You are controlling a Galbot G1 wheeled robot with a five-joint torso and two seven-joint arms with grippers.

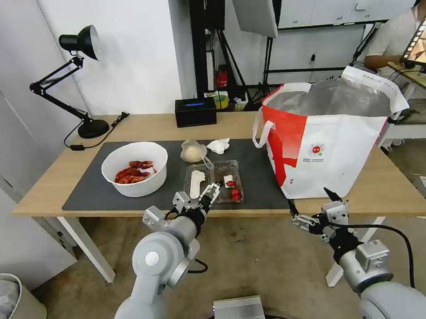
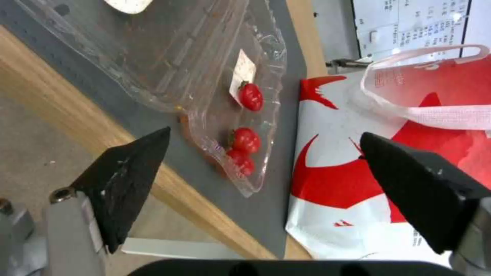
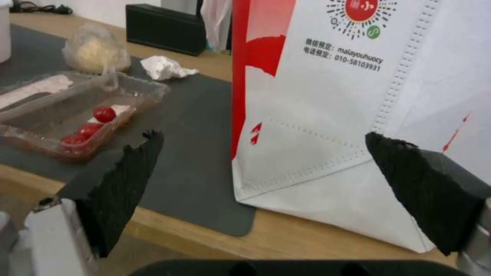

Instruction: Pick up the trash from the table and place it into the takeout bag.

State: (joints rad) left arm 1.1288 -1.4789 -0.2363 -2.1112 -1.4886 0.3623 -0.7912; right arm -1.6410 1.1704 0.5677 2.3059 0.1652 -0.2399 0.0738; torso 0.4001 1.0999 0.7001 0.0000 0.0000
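Note:
On the table (image 1: 45, 190), a dark mat (image 1: 93, 189) carries the trash. That is a white bowl (image 1: 135, 169) of red shells, a clear hinged tray (image 1: 214, 181) with red bits (image 2: 245, 140), a crumpled tissue (image 1: 218, 145) and a small clear bag (image 1: 193, 152) of beige stuff. The takeout bag (image 1: 325, 137) stands upright on the right, its mouth wide. My left gripper (image 1: 196, 198) hangs open at the table's front edge, just before the tray (image 2: 205, 76). My right gripper (image 1: 313, 203) is open above the front edge, facing the takeout bag's lower corner (image 3: 327, 161).
At the back of the table stand a black box (image 1: 195, 111) and a black desk lamp (image 1: 78, 81) with its cable. A waste bin (image 1: 9, 310) is on the floor at the left, and a silver box (image 1: 239, 314) lies on the floor between my arms.

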